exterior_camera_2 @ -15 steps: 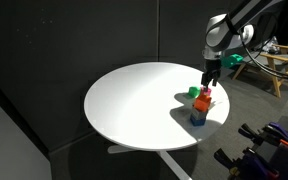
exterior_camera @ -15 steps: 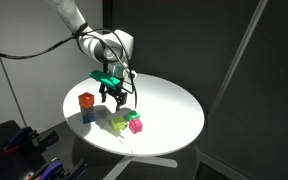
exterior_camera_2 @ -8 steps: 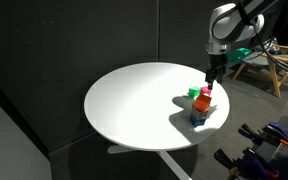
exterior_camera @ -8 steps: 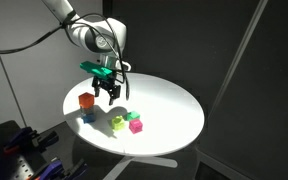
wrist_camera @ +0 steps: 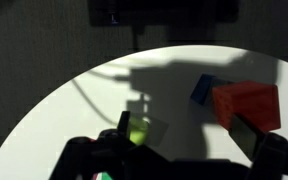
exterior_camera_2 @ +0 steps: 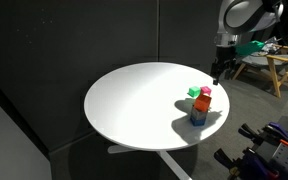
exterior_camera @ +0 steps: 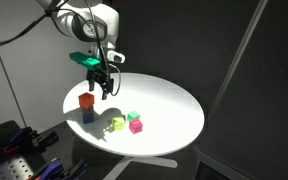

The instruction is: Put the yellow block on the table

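Note:
The yellow block (exterior_camera: 118, 124) rests on the round white table (exterior_camera: 174, 105) beside a mint-green cube (exterior_camera: 133, 116) and a pink cube (exterior_camera: 136, 127). In the wrist view the yellow block (wrist_camera: 139, 133) lies in shadow just by one fingertip, on the table (wrist_camera: 44, 120). My gripper (exterior_camera: 101, 87) hangs open and empty above the table, up and away from the yellow block, near the orange-red cube (exterior_camera: 86, 100). It also shows in an exterior view (exterior_camera_2: 218, 72) and in the wrist view (wrist_camera: 192, 140).
The orange-red cube (wrist_camera: 247, 103) sits on a blue cube (wrist_camera: 206, 88) near the table's edge. The cubes cluster near the table's rim (exterior_camera_2: 200, 104). A wooden chair (exterior_camera_2: 274, 70) stands beyond the table. Dark curtains surround the scene.
My gripper has risen and moved away from the yellow block toward the orange-red cube. The yellow block stays on the table.

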